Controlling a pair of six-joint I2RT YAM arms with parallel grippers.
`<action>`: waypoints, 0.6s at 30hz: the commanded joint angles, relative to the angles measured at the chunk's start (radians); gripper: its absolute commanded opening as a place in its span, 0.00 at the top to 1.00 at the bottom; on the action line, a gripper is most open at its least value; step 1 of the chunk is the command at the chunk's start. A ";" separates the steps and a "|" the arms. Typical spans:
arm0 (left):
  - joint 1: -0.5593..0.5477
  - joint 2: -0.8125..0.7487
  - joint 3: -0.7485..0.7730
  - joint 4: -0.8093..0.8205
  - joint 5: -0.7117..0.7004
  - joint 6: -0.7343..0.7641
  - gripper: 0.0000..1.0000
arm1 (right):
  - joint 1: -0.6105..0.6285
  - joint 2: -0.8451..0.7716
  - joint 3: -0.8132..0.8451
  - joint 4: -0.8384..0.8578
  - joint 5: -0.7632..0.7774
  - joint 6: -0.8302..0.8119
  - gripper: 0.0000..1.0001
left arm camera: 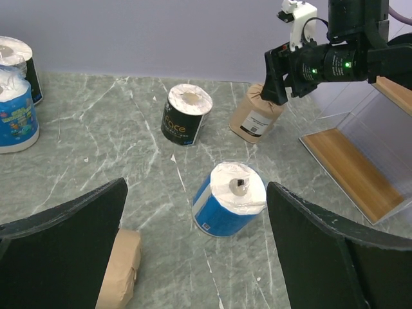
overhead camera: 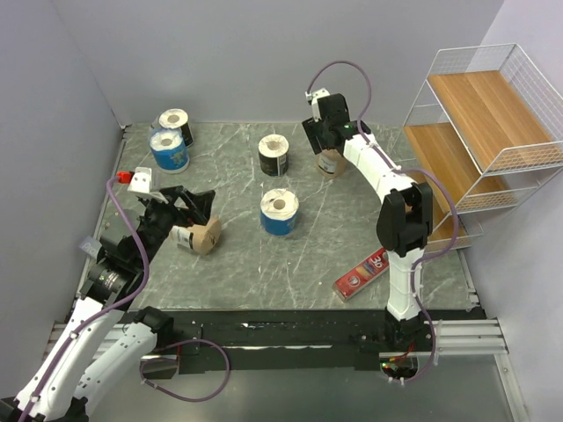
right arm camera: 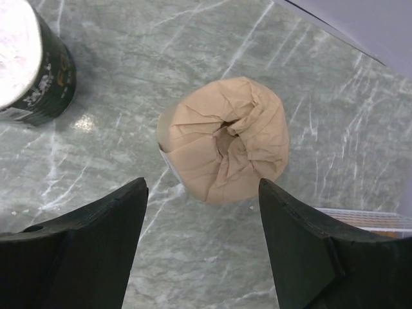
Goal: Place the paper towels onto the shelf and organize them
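Note:
Six paper towel rolls are on the grey marble table. My right gripper (overhead camera: 323, 139) is open and hovers over an upright brown roll (overhead camera: 329, 163), which sits just ahead of the fingertips in the right wrist view (right arm camera: 224, 138), untouched. My left gripper (overhead camera: 191, 213) is open and empty; a brown roll (overhead camera: 203, 237) lies on its side by its left finger (left arm camera: 71, 251). A blue roll (left arm camera: 230, 198) stands ahead of the left gripper (left arm camera: 196, 190). A black roll (overhead camera: 274, 156) stands mid-table. A black roll (overhead camera: 175, 124) and a blue roll (overhead camera: 168, 149) stand at the far left. The shelf (overhead camera: 479, 132) holds nothing.
A flat red box (overhead camera: 361, 274) lies near the right arm's base. The shelf's lowest wooden tier (left arm camera: 351, 174) reaches the table's right edge. Grey walls close the left and back sides. A red and white part (overhead camera: 139, 179) sits at the left edge.

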 commanded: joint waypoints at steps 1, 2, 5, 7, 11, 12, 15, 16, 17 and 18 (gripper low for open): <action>-0.004 -0.002 0.022 0.039 0.017 -0.010 0.04 | -0.006 0.045 0.084 0.002 -0.023 -0.027 0.23; -0.004 0.004 0.024 0.037 0.020 -0.010 0.04 | -0.007 0.063 0.094 -0.006 -0.017 -0.027 0.23; -0.004 0.017 0.030 0.033 0.037 -0.012 0.04 | -0.011 0.102 0.147 -0.037 0.020 -0.041 0.24; -0.004 0.018 0.030 0.036 0.048 -0.010 0.04 | -0.014 0.117 0.161 -0.041 0.020 -0.044 0.24; -0.004 0.011 0.022 0.043 0.045 -0.009 0.03 | -0.023 0.134 0.160 -0.057 0.000 -0.029 0.24; -0.004 0.011 0.024 0.042 0.040 -0.009 0.03 | -0.024 0.135 0.151 -0.055 0.009 -0.030 0.23; -0.004 0.011 0.024 0.043 0.048 -0.009 0.04 | -0.026 0.146 0.140 -0.051 -0.009 -0.038 0.24; -0.004 0.012 0.025 0.045 0.049 -0.007 0.04 | -0.029 0.157 0.138 -0.049 -0.014 -0.038 0.25; -0.004 0.015 0.024 0.043 0.049 -0.009 0.04 | -0.029 0.163 0.141 -0.048 -0.011 -0.039 0.25; -0.004 0.017 0.025 0.043 0.051 -0.009 0.04 | -0.030 0.168 0.147 -0.048 -0.009 -0.041 0.26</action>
